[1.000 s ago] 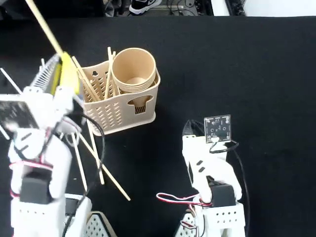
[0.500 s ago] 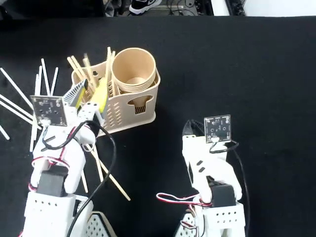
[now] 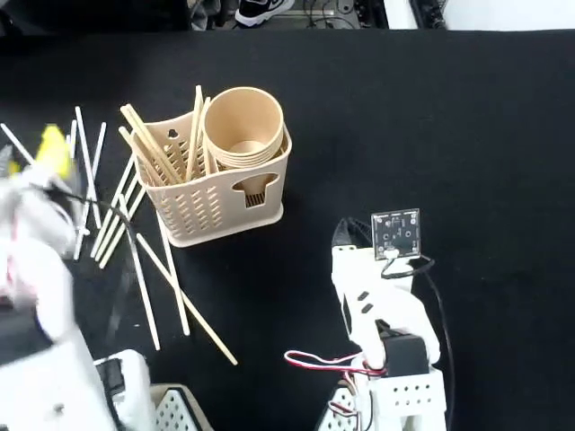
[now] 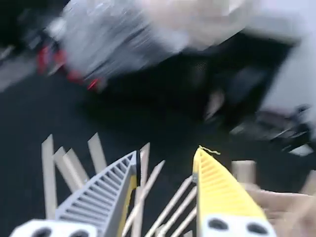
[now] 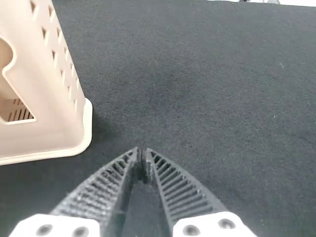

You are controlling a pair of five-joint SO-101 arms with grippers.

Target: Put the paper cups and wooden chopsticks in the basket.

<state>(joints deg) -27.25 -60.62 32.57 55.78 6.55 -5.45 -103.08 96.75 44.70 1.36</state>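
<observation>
**Cups binned, loose chopsticks on the tabletop, left pincer open above them**

The basket (image 3: 225, 211) stands on the black tabletop (image 3: 431, 117), left of centre in the high view. A stack of paper cups (image 3: 243, 121) sits upright in its right-hand end, mouth up. A bundle of wooden chopsticks (image 3: 154, 154) stands in its left-hand end, leaning against the rim and rising above it.

More loose chopsticks (image 3: 184, 292) lie flat on the tabletop outside the basket. Several lie fanned just beside its left wall. Three longer ones run out diagonally from its front left corner toward the near edge, crossing one another. A few more lie further left, near the blurred left arm (image 3: 31, 260).

The left pincer (image 4: 166, 154) is open: its grey finger and yellow finger stand well apart with nothing between them. It hangs over the loose chopsticks left of the basket, which show through the gap. The wrist picture is smeared, so whether the fingertips touch any stick cannot be told.

The right arm (image 3: 382, 305) is folded low at the near edge, right of the basket and apart from it. The right pincer (image 5: 142, 157) is closed, fingertips pressed together and empty, over bare tabletop. The basket's lower corner lies near it in the right wrist view but does not touch it.
</observation>
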